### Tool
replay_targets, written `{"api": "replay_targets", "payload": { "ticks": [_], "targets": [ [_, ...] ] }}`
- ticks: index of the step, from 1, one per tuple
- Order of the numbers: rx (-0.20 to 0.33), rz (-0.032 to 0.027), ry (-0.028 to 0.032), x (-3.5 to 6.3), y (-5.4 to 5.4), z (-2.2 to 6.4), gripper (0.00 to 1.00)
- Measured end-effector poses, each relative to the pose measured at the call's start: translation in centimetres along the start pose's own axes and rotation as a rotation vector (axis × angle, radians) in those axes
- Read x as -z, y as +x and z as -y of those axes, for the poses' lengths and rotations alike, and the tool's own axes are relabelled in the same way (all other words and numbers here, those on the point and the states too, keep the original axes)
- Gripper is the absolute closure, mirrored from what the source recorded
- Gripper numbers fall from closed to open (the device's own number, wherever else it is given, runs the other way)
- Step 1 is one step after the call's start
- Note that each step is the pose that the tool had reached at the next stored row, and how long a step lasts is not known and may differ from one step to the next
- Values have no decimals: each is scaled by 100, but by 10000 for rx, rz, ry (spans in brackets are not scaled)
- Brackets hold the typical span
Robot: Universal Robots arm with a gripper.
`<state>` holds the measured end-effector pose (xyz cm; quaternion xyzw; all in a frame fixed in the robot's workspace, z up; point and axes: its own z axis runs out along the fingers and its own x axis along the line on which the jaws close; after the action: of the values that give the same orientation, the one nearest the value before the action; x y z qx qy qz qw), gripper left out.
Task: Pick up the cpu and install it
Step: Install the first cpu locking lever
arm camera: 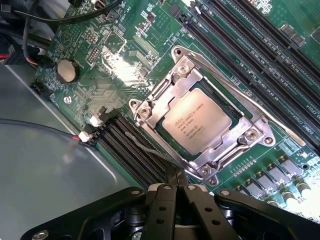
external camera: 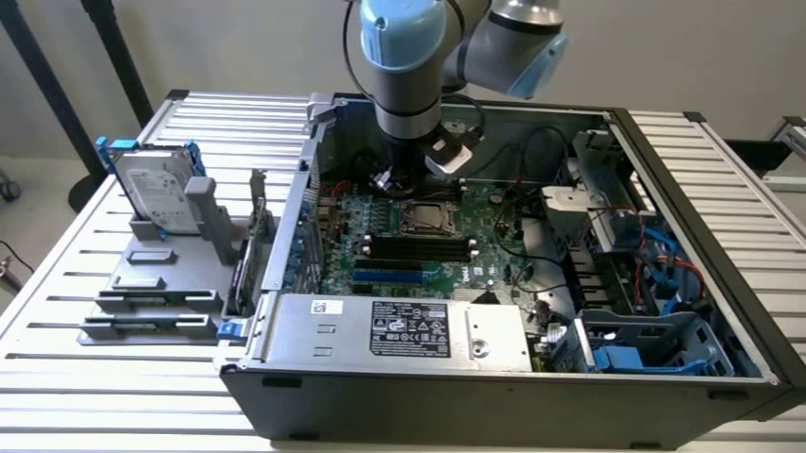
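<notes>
The cpu, a small square chip with a silver-grey printed top, lies flat in the metal socket frame on the green motherboard. In the exterior view the cpu sits mid-board inside the open computer case. My gripper hovers just beside the socket's corner, black fingers pressed together and holding nothing. From outside, the gripper hangs below the arm at the board's far edge, a little above and behind the cpu.
A grey labelled power-supply box fills the case's near side. A hard drive in a blue bracket stands on a grey rack at the exterior view's left. Black memory slots and cables flank the socket.
</notes>
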<state>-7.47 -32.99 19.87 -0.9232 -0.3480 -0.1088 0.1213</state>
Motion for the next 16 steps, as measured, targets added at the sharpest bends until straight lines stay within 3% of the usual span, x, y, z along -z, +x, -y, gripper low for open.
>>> {"api": "replay_targets", "payload": {
  "ticks": [8,16],
  "targets": [
    [28,79,43,-35,47,-54,89],
    [60,299,87,-54,93,-101,89]
  ]
}}
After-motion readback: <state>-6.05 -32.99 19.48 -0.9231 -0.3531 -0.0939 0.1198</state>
